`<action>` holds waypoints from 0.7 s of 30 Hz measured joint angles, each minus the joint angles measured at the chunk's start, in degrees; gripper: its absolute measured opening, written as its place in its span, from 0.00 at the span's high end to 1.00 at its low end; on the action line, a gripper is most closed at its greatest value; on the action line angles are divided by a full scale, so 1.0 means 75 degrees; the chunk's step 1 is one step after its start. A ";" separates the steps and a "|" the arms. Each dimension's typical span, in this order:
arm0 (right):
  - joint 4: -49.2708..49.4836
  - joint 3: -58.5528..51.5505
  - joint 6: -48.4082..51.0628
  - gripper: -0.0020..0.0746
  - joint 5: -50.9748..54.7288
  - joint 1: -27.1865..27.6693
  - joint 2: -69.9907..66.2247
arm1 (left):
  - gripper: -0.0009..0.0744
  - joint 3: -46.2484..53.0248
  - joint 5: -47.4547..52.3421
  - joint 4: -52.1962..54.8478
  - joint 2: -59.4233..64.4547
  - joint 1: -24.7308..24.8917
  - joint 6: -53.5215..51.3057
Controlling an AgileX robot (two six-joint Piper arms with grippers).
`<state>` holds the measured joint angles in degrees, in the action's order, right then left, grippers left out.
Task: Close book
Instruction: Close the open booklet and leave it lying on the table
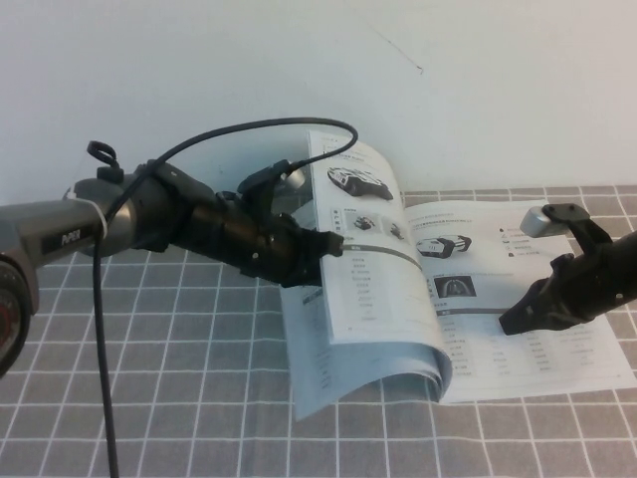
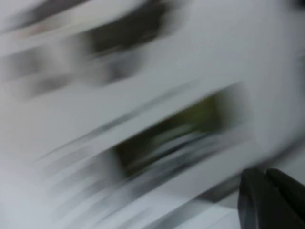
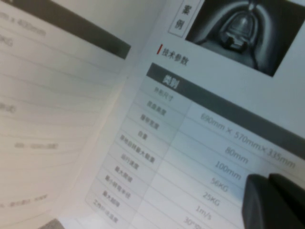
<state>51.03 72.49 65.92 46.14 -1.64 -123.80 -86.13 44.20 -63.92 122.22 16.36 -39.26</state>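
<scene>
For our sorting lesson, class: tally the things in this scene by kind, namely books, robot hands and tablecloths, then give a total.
Book: 1, lying open
Robot hands: 2, the left hand at the book's raised side, the right hand on its flat side
Checked tablecloth: 1
Total: 4

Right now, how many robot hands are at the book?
2. The left hand is at the raised, curling left page. The right hand is down on the flat right page. No others show.
</scene>
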 joint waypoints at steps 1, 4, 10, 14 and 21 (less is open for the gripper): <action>0.0000 0.0000 0.0000 0.98 0.0000 -0.0001 0.0000 | 0.99 -0.0002 0.0138 -0.0318 0.0000 0.0005 -0.0255; 0.0050 0.0000 0.0000 0.98 0.0015 -0.0001 0.0000 | 0.99 -0.0002 0.0362 -0.1283 0.0000 0.0035 -0.0883; 0.0158 0.0132 -0.0015 0.98 0.0215 -0.0001 -0.0018 | 0.99 -0.0016 0.0311 -0.1922 0.0000 0.0034 -0.1259; -0.0316 0.0426 -0.0360 0.98 0.0321 -0.0090 0.0055 | 0.99 -0.0016 0.0311 -0.2051 0.0011 0.0034 -0.1299; -0.1447 0.1214 -0.1123 0.98 0.0715 -0.0188 0.1072 | 0.99 -0.0016 0.0247 -0.2709 0.0011 0.0149 -0.1706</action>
<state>40.18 81.60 57.50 51.50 -3.04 -115.76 -86.25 46.05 -84.24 122.31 17.47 -52.06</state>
